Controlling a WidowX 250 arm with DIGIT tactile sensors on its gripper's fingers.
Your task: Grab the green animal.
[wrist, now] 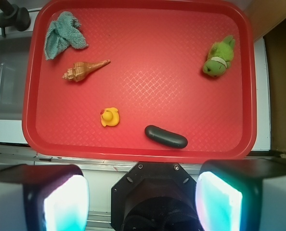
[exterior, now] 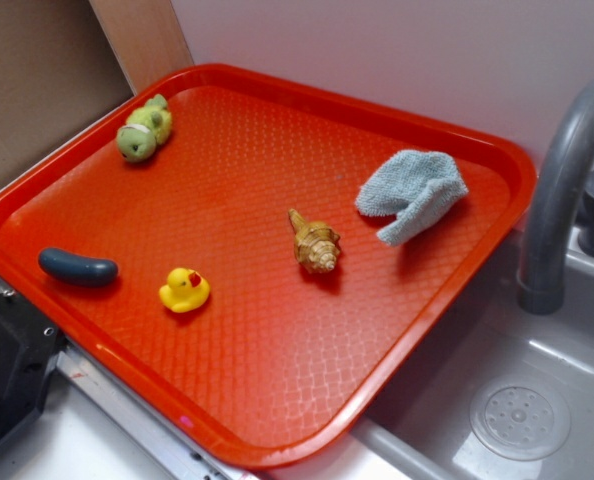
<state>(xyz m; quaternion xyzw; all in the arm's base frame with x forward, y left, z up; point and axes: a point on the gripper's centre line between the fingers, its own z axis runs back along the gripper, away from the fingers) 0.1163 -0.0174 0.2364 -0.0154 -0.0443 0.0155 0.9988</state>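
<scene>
Five items on red tray (exterior: 277, 80) | green animal (wrist: 218, 57) far corner, clear of others | gripper (wrist: 143, 202) released, jaws wide, off tray's near edge | risk: long reach, soft toy slipping if pinched off-centre.

Exterior: bright, even, soft light, short shadows under items falling toward 4 o'clock, faint sheen on the red tray (exterior: 277, 400), slight overall softness. Wrist: brighter and saturated, tray (wrist: 133, 149) sharp mid-frame, tool (wrist: 143, 202) fingers (wrist: 66, 204) at 6 o'clock blurred with cyan-white glow on the pads, dark corners at 1–3 o'clock.
</scene>
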